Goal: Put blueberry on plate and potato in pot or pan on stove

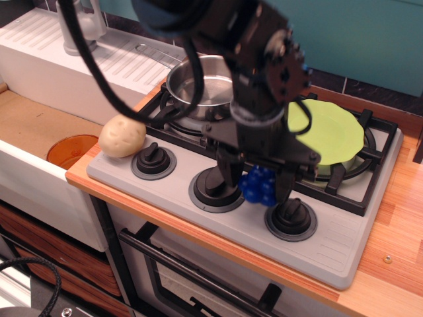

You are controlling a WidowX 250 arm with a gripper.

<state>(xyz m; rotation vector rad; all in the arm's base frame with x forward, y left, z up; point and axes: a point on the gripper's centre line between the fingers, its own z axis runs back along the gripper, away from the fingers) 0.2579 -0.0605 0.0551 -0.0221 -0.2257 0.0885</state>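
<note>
The blueberry, a deep-blue ball cluster, sits between my gripper's two black fingers, just above the stove's front strip between the middle and right knobs. The gripper looks shut on it. The lime-green plate lies on the right burner, behind and right of the gripper. The beige potato rests on the stove's front left corner. The steel pot stands on the back left burner, partly hidden by the arm.
Three black knobs line the stove front: left, middle, right. An orange cup sits in the sink to the left. A white drainboard with a tap lies behind it. The wooden counter runs along the right.
</note>
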